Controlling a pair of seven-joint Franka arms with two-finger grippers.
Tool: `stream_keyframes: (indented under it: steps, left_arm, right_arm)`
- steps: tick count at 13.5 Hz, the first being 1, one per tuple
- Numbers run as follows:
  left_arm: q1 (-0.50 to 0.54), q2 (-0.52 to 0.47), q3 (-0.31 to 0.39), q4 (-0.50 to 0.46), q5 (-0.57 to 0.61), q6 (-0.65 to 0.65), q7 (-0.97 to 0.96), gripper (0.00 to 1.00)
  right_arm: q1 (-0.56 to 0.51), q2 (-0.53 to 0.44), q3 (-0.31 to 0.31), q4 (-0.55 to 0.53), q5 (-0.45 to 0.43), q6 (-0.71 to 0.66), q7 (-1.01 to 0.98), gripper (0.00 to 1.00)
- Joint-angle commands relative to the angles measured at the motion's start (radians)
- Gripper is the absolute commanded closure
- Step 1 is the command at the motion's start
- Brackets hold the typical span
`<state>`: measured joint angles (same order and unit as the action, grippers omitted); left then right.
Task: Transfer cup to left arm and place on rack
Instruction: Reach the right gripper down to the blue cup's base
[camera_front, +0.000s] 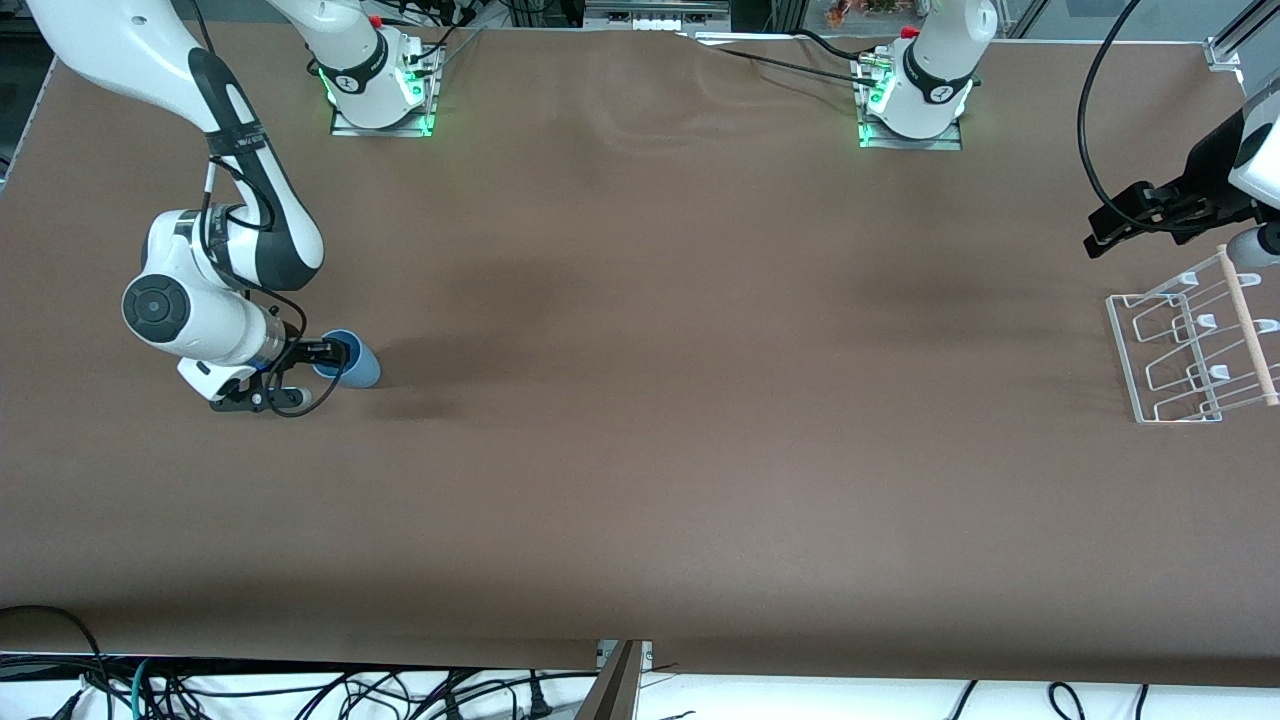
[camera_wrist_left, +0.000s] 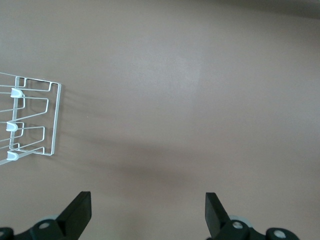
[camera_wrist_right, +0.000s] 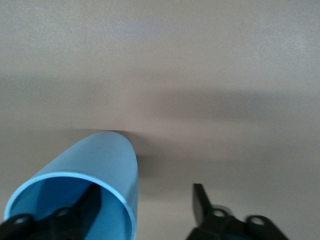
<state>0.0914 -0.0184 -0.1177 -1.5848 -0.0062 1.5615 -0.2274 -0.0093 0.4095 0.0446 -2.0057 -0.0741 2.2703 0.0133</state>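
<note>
Blue cup (camera_front: 352, 361) stands upright on the bench (camera_front: 640, 450) at my right arm's end, one finger of my right hand (camera_front: 322, 372) inside its rim, not yet pinched; left hand (camera_wrist_left: 149, 215) spread near the rack (camera_front: 1190, 345).

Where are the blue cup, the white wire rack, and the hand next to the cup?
cup (camera_front: 358, 366), front view, on its side wall.
rack (camera_front: 1160, 408), front view, on its base wire.
right hand (camera_front: 322, 375), front view, between its fingertips.
</note>
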Motion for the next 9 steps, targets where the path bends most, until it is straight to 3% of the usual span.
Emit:
stream_keyframes:
  steps: [1,4,9]
  left_arm:
    - [0.001,0.014,-0.007,0.031,0.029,-0.012,0.005,0.0]
    - [0.001,0.014,-0.008,0.029,0.029,-0.012,0.005,0.0]
    - [0.001,0.018,-0.008,0.029,0.031,-0.011,0.005,0.0]
  right_arm:
    - [-0.009,-0.015,0.006,-0.016,0.005,0.009,0.011,0.57]
    - [-0.009,-0.015,0.006,-0.016,0.005,0.003,0.008,0.99]
    - [-0.009,-0.015,0.011,-0.004,0.075,-0.025,0.005,1.0]
